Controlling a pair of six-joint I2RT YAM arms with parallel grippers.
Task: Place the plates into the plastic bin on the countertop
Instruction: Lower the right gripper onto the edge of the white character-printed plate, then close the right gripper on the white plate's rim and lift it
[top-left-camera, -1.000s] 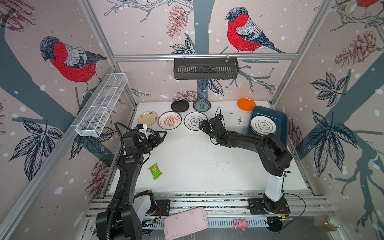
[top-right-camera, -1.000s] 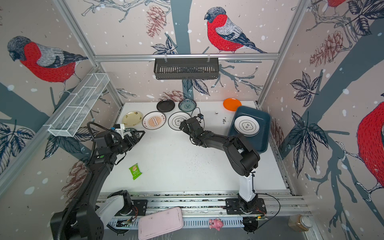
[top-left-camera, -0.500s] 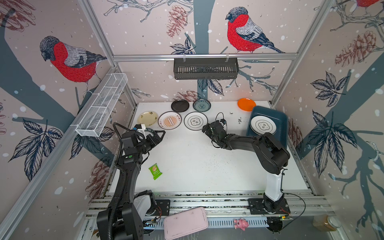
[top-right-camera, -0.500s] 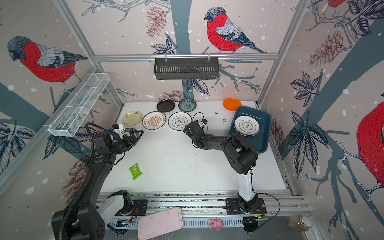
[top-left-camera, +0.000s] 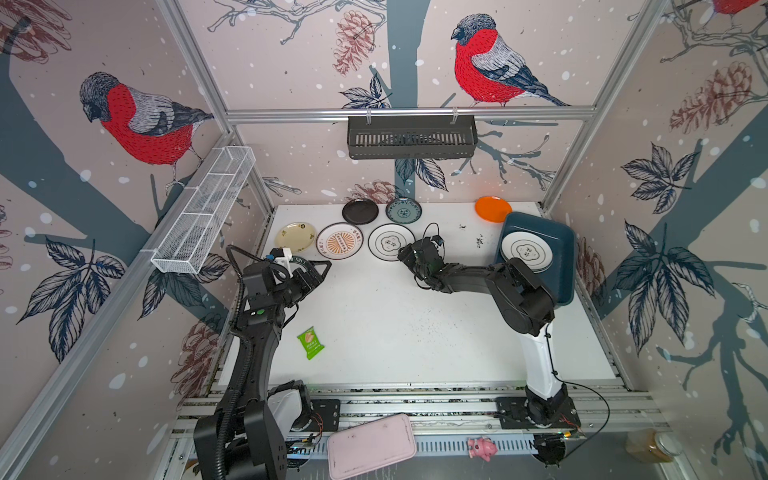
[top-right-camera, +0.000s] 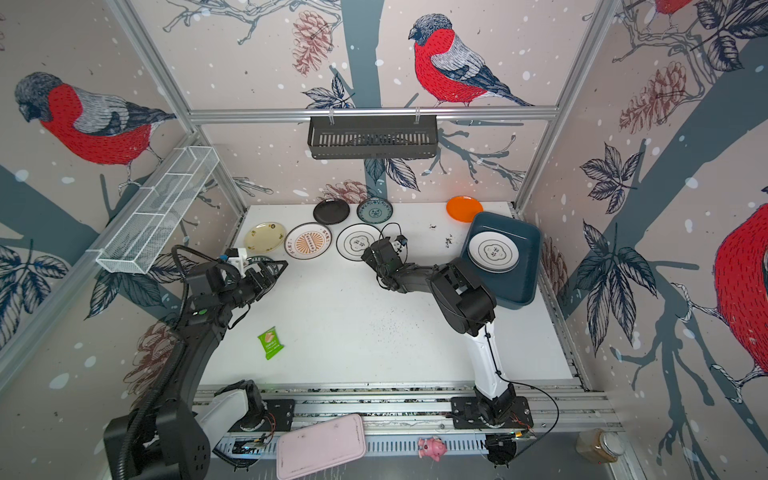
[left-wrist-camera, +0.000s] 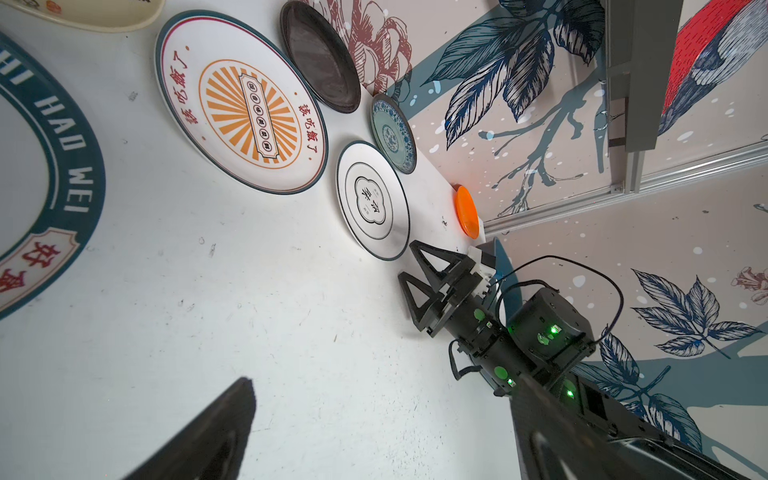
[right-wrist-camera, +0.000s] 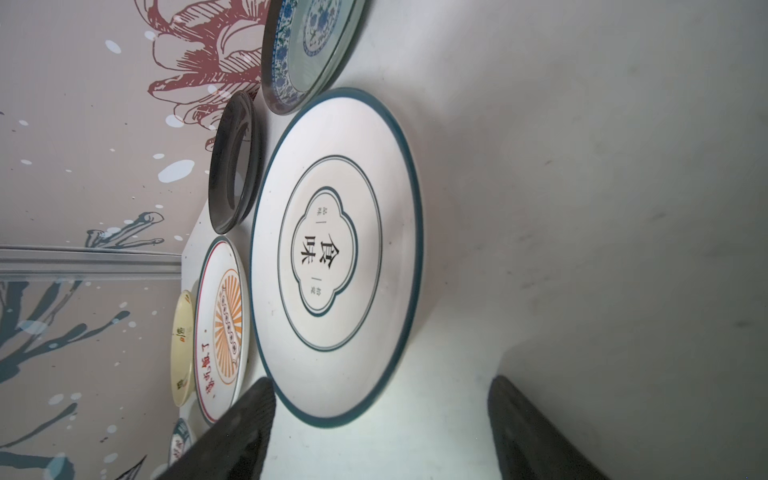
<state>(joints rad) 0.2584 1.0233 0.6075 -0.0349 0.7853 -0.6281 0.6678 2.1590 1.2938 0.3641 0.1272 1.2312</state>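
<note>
White dark-rimmed round plate (top-left-camera: 390, 242): flat on speckled white countertop (top-left-camera: 395, 324).
Right gripper (top-left-camera: 402, 258): jaws parted, empty, at that plate's rim.
Left gripper (top-left-camera: 318, 274): wide open, empty.
Teal plastic bin (top-left-camera: 563, 266): holds matching plate (top-left-camera: 525, 251).

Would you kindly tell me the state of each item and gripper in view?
left gripper, open, empty.
right gripper, open, at the edge of the white black-rimmed plate.
plastic bin, upright, stacked plates inside.
white black-rimmed plate, flat on countertop, ungripped.
dark-ringed plate, flat, partly hidden by left gripper.
sunburst plate, flat on countertop.
cream plate, flat on countertop.
black plate, flat on countertop.
teal plate, flat on countertop.
orange plate, flat on countertop.
snack packet, lying flat.
</note>
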